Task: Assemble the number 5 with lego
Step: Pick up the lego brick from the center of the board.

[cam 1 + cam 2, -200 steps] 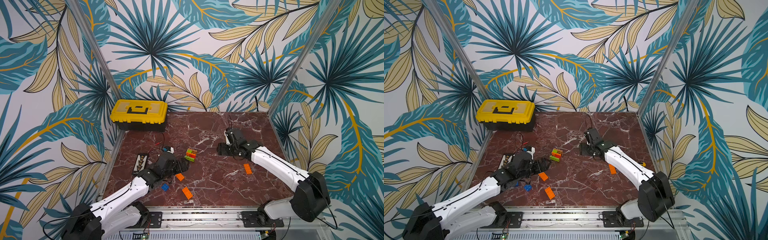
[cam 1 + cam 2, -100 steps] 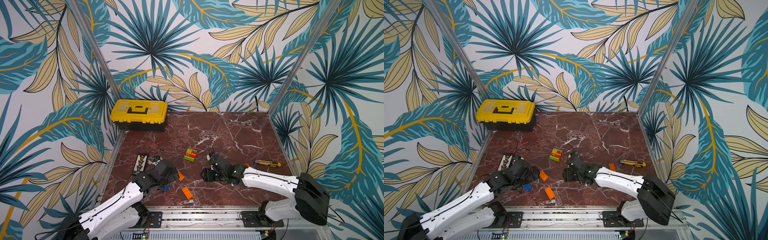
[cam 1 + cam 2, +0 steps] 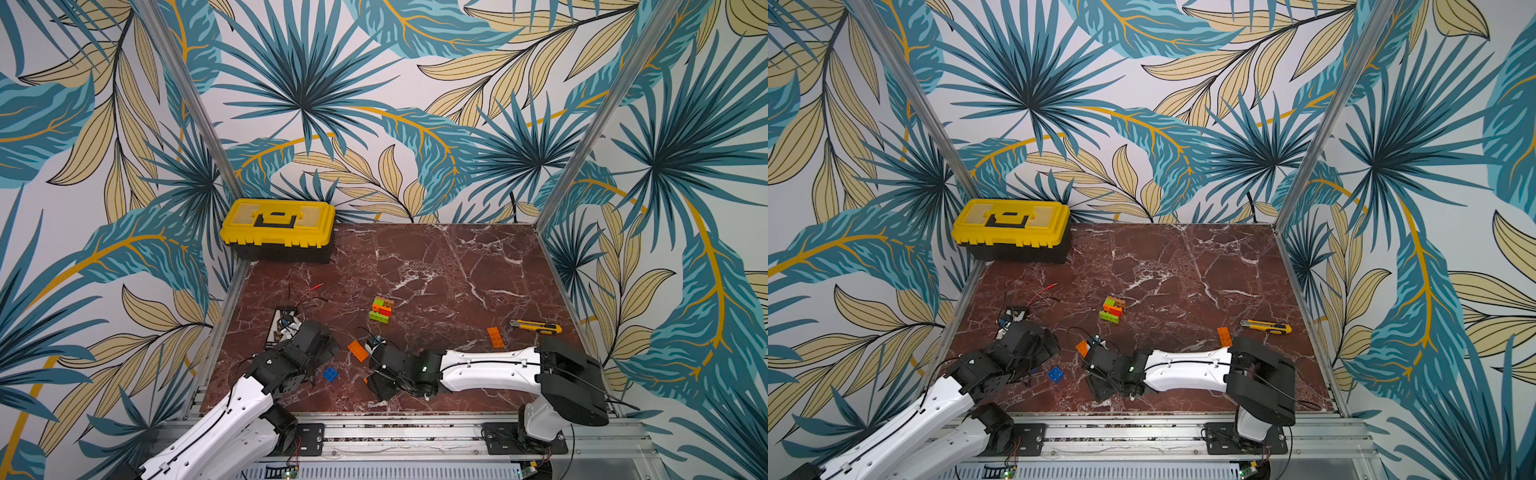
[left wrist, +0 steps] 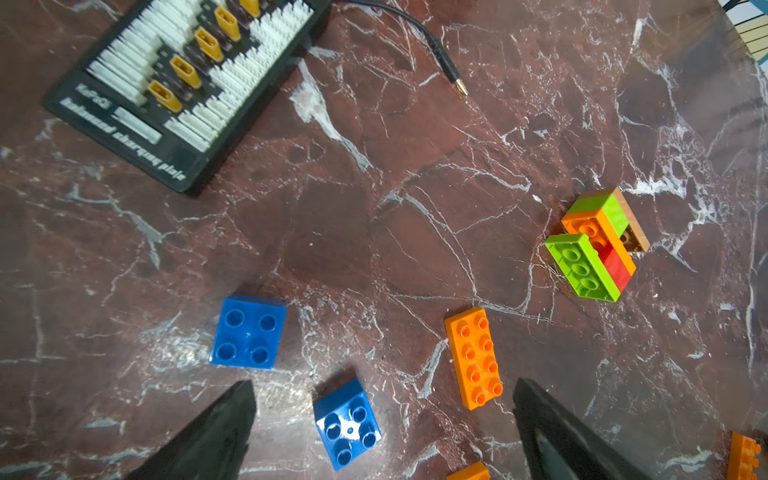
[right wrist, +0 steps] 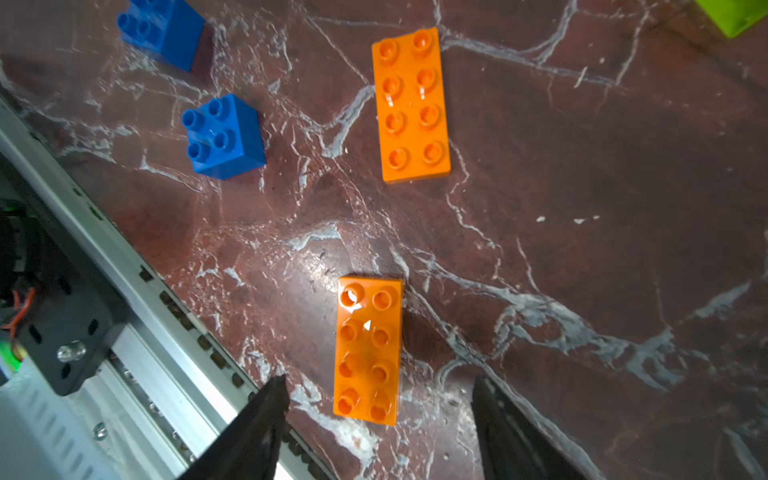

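If the right tool (image 5: 378,382), spread and empty, shuts off-centre, it may spin the orange eight-stud brick (image 5: 368,349) away; that brick lies flat, studs up, near the front edge of the worktop (image 5: 582,249), its long side pointing straight out from between the tips; the left tool (image 4: 382,384) is spread wide too.

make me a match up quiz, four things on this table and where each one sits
Things
1. yellow toolbox
2. utility knife
3. joined brick cluster
4. orange brick

Places
A. middle of the table, apart from both arms
B. lying flat between the fingertips of the open right claw
C. back left corner
D. near the right edge

Pairs: 1-C, 2-D, 3-A, 4-B
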`<state>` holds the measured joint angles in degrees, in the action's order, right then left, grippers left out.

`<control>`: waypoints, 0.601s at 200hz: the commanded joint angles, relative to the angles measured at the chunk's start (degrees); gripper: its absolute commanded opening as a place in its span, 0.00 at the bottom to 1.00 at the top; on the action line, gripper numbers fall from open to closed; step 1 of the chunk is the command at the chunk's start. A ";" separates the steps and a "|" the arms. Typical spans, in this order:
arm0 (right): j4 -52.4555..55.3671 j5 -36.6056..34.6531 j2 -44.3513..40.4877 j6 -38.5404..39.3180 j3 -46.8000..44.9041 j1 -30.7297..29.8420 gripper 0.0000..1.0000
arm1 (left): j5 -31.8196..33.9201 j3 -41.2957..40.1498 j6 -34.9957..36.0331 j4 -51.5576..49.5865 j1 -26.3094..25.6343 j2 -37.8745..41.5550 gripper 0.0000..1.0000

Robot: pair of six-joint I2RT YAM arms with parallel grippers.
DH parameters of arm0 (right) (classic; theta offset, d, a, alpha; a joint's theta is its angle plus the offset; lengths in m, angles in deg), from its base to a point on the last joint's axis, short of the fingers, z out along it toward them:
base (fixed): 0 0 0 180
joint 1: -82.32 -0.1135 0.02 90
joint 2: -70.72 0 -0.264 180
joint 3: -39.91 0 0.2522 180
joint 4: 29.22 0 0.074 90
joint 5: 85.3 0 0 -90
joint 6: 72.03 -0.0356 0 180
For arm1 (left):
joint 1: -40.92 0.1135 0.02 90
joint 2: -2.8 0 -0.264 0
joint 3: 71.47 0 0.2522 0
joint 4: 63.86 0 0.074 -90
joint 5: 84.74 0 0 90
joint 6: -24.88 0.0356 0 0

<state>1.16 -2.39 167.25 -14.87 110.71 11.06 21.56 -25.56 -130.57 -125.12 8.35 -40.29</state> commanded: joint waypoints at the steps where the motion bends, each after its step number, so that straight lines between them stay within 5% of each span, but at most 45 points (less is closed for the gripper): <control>1: 4.13 -0.82 1.99 2.72 1.85 -0.89 0.73 | 0.93 -0.32 -0.13 -0.92 0.93 0.68 1.00; 120: 12.34 -0.97 12.89 4.78 10.23 -1.06 0.59 | 1.55 -1.51 -0.05 -0.91 2.16 2.40 1.00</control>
<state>10.47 -2.66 178.42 -10.87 120.74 10.21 22.04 -25.59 -130.36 -125.26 10.01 -38.94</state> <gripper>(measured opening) 0.607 0.997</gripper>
